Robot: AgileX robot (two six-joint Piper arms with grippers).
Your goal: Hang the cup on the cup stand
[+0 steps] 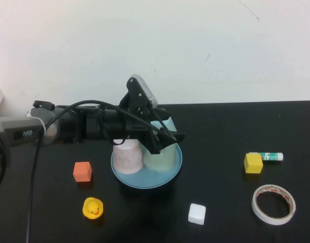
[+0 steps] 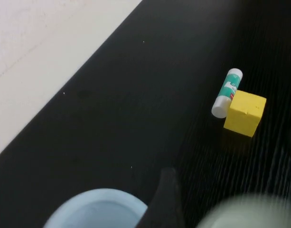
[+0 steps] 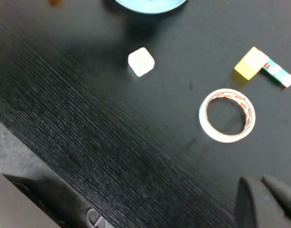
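Observation:
The mint-green cup [image 1: 162, 158] stands upside down on the blue cup stand [image 1: 144, 183], to the right of a pale pinkish cup [image 1: 127, 157]. A light blue cup [image 1: 167, 124] sits behind them. The stand's pegs and white cap are hidden by the cups and my arm. My left gripper [image 1: 167, 143] hovers over the mint-green cup with its fingers apart. In the left wrist view one dark finger [image 2: 166, 199] lies between the light blue cup [image 2: 98, 209] and the blurred mint-green cup [image 2: 249, 213], with a gap to it. My right gripper [image 3: 264, 190] is shut above the bare table.
An orange cube [image 1: 82, 171] and a yellow duck [image 1: 92, 208] lie left of the stand. A white cube [image 1: 196, 213] lies in front of it. A yellow cube [image 1: 253, 163], a glue stick [image 1: 268, 157] and a tape roll [image 1: 273, 203] lie at the right.

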